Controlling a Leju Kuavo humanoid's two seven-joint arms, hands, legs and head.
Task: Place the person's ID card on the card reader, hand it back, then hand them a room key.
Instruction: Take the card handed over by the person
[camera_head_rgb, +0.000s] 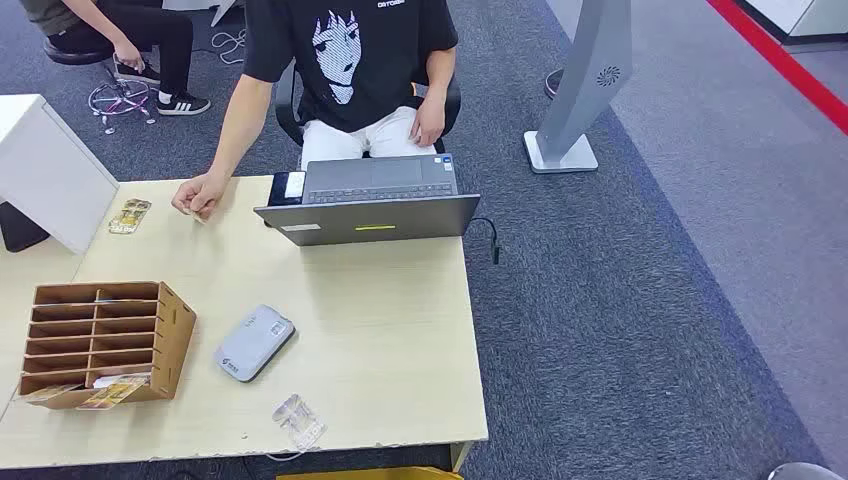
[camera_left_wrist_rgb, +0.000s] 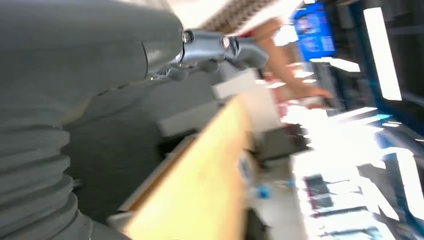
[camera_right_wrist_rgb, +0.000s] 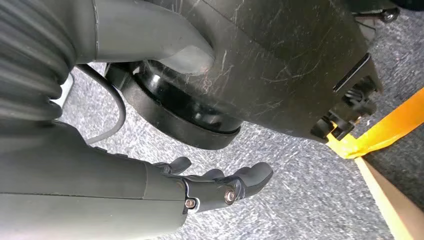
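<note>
- From the head view, the desk (camera_head_rgb: 400, 340) carries a grey card reader (camera_head_rgb: 254, 342) near its front edge, toward the middle, lying flat with its long axis running diagonally from front-left to back-right.
- A wooden slotted rack (camera_head_rgb: 105, 342) stands at the desk's front-left, close to the reader's left side; cards lie in its lowest slots.
- A clear plastic stand (camera_head_rgb: 298, 421) sits at the front edge, just in front of the reader.
- An open laptop (camera_head_rgb: 372, 200) stands at the desk's back edge, its screen back toward the camera.
- A person's hand (camera_head_rgb: 199, 194) rests fisted on the back-left part of the desk; whether it holds the ID card cannot be told.
- A small printed card (camera_head_rgb: 130, 216) lies flat near the back-left corner, beside that fist.
- The left wrist view is blurred: the left hand (camera_left_wrist_rgb: 210, 50) is raised beside the desk's edge, fingers extended, nothing visibly in it, though its exact state cannot be told.
- The right wrist view looks down at grey carpet (camera_right_wrist_rgb: 300, 200): the right hand (camera_right_wrist_rgb: 220, 187) hangs with fingers loosely apart, released, holding and touching nothing.
</note>
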